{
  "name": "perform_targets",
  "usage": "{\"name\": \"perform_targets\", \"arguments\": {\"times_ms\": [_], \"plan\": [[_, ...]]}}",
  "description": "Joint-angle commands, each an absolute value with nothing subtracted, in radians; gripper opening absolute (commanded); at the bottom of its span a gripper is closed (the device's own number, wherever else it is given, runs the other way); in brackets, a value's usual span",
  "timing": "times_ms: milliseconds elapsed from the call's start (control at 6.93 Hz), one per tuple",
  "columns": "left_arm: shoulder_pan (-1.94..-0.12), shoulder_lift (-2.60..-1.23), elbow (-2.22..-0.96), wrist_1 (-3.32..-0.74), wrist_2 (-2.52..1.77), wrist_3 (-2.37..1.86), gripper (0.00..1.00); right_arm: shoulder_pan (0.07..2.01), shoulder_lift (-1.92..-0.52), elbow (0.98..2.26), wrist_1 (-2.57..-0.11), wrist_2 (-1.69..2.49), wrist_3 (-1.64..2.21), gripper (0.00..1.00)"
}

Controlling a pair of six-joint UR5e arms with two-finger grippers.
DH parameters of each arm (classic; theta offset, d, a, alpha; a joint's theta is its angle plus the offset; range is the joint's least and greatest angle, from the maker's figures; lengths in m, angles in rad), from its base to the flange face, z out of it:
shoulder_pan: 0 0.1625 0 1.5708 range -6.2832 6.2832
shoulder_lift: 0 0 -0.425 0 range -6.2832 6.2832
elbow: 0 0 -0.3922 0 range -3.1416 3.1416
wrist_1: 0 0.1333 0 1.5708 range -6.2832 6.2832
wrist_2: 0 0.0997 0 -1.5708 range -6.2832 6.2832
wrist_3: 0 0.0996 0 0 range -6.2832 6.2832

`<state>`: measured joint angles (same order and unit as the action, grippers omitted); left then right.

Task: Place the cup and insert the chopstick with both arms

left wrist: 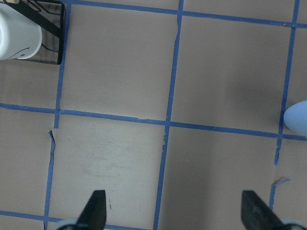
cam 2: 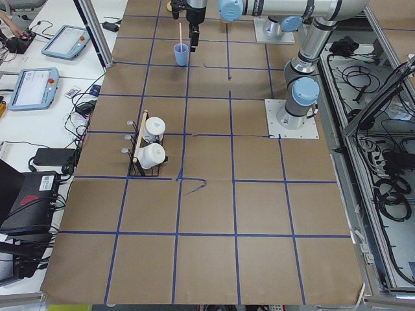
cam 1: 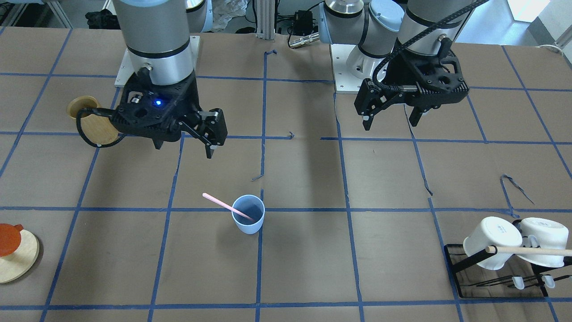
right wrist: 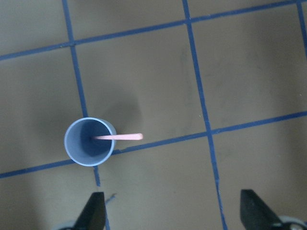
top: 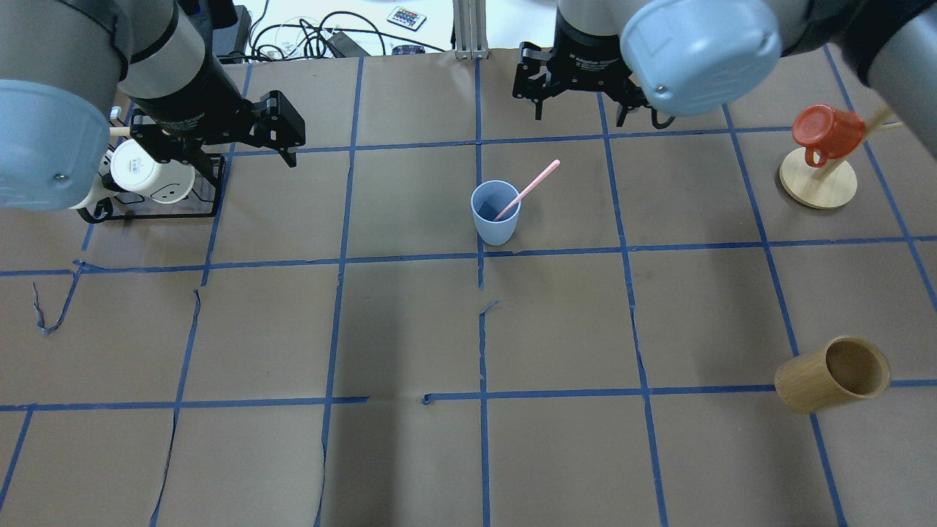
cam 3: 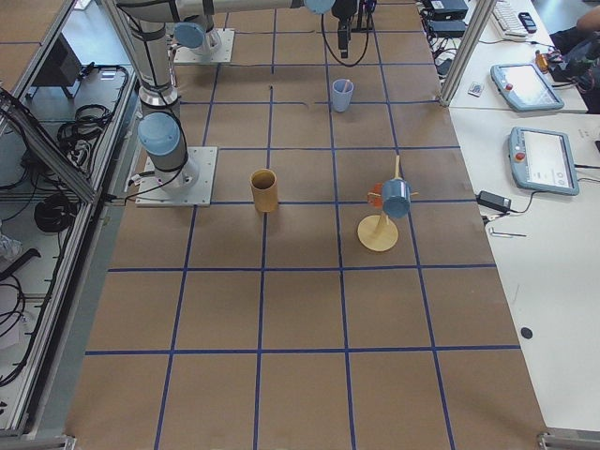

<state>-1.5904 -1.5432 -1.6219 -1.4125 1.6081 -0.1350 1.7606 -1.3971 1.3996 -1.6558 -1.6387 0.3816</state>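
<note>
1. The left claw [cam 1: 389,124] hangs above the surface [cam 1: 304,268] with its two fingers spread wide. Nothing sits between them and they touch nothing.
2. The right claw [cam 1: 184,148] is also released, with its fingers wide apart and empty, up in the air clear of the surface.
3. The blue cup [cam 1: 248,214] stands upright on the surface by a crossing of blue tape lines. It is between the two arms and apart from both claws.
4. The pink chopstick [cam 1: 221,205] is in the cup. Its lower end is down inside, its shaft leans on the rim, and its upper end sticks out toward the right arm's side.
5. In the right wrist view the cup lies below and off to one side of the open fingers, not between them.
6. Two white mugs [cam 1: 491,241] hang on a black rack [cam 1: 456,264] on the left arm's side. A red mug [top: 827,132] on a wooden stand [top: 818,183] and a wooden cup [top: 831,373] are on the right arm's side.
</note>
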Motion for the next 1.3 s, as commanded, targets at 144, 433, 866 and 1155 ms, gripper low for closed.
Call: {"name": "perform_targets", "arguments": {"times_ms": [144,433,866,1155], "plan": [[-1.591,-1.543,-1.623,-1.413,1.609,-0.135,1.00,1.607,-1.443,1.396,-1.445,-1.652,0.160,1.00],[-1.591,-1.543,-1.623,-1.411,1.608,-0.135,1.00,1.534,-1.463,1.402,-1.459,-1.637,0.042,1.00],[-1.589,-1.543,-1.620,-1.413,1.608,-0.137,1.00,1.510,-1.595,1.601,-1.599,-1.641,-0.063,1.00],[-1.589,-1.543,-1.621,-1.413,1.608,-0.135,1.00,1.506,-1.623,1.611,-1.580,-1.637,-0.071,1.00]]}}
